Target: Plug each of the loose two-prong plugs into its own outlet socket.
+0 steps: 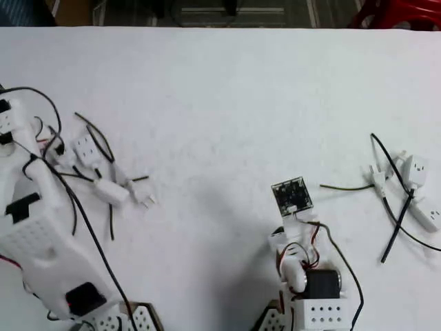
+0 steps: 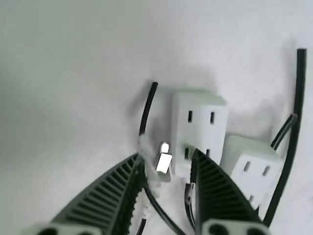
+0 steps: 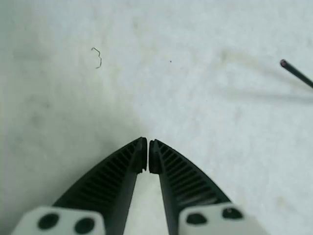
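Observation:
My left gripper [image 2: 167, 164] hangs open over a white plug [image 2: 155, 166], whose metal prongs [image 2: 164, 160] sit beside the left side of a white outlet socket [image 2: 198, 122]. The plug lies against one finger [image 2: 128, 183]; the other finger [image 2: 211, 183] overlaps the socket's edge. A second socket [image 2: 250, 166] lies just beside it. From above, this cluster shows as a socket [image 1: 85, 146] and loose plugs [image 1: 111, 190] by the left arm [image 1: 38, 234]. My right gripper [image 3: 147, 157] is shut on nothing above bare table. Further sockets [image 1: 415, 167] and a plug [image 1: 377, 179] lie at the far right.
Black cable stubs [image 1: 103, 141] criss-cross the left cluster, and longer cables [image 1: 396, 221] run through the right one. A cable end [image 3: 295, 71] shows beyond my right gripper. The right arm [image 1: 306, 283] sits at the front edge, middle right.

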Available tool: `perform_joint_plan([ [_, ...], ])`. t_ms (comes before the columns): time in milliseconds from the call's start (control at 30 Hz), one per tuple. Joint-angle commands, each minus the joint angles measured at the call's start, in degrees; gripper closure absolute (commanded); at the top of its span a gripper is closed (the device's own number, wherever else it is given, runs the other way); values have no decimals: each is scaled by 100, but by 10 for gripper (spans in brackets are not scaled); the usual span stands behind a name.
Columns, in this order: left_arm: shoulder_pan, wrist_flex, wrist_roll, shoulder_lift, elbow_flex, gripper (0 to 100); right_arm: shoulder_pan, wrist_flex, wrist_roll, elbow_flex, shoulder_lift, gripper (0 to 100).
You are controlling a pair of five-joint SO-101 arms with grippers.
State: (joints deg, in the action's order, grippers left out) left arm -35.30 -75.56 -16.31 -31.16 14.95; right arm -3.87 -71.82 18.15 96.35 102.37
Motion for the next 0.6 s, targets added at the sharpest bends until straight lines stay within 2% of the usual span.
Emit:
perform_joint_plan([
  [0,-13,-9,-413,-382,721,827,40,-48,0,53,48,978],
  [233,233,-44,-404,-620,1125,818,40,-48,0,53,48,978],
  [367,400,-88,-246,-664,1143,727,40,-48,0,53,48,978],
  [567,286,-35,-193,-796,1125,732,40,-48,0,53,48,978],
])
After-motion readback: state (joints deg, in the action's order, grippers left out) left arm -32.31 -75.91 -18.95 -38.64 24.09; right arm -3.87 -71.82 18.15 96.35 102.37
